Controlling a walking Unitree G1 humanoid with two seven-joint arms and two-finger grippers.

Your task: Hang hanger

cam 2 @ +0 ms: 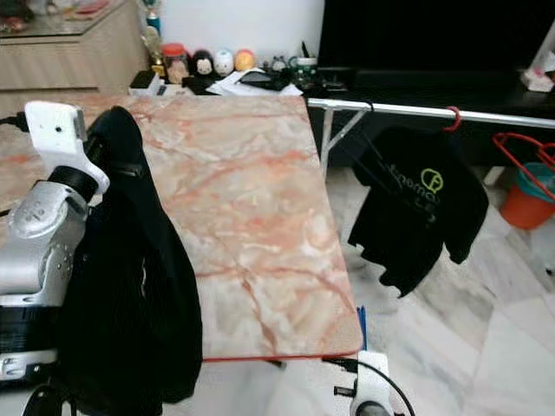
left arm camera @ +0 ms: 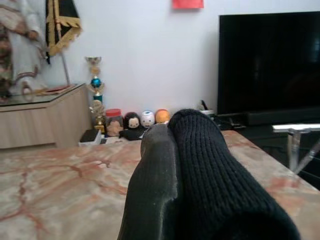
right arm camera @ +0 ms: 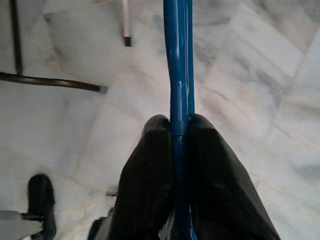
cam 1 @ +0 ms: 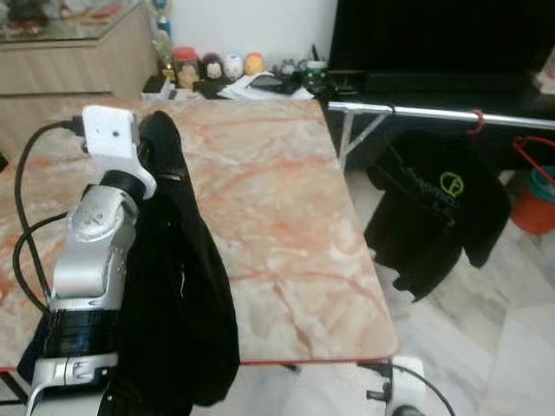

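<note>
— Where's the blue hanger (right arm camera: pixel 178 75)?
— Pinched in the right tool (right arm camera: pixel 180 150), lower right, over the floor.
— And left?
— The left tool (left arm camera: pixel 167 145) clamps a black garment (cam 1: pixel 186 295); the marble desk (cam 1: pixel 277 217) separates it from the rail (cam 1: pixel 434 113), upper right.

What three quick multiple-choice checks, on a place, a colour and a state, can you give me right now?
1. Where does the black T-shirt hang?
A. on the metal rail
B. on the table
C. on the TV

2. What colour is the hanger in the right tool?
A. red
B. blue
C. white

3. How is the right tool?
A. wide open
B. shut on the hanger
C. shut on cloth

Answers: 1 A, its red hook sits over the metal rail; 2 B, the bar looks blue; 3 B, both fingers press the bar.
</note>
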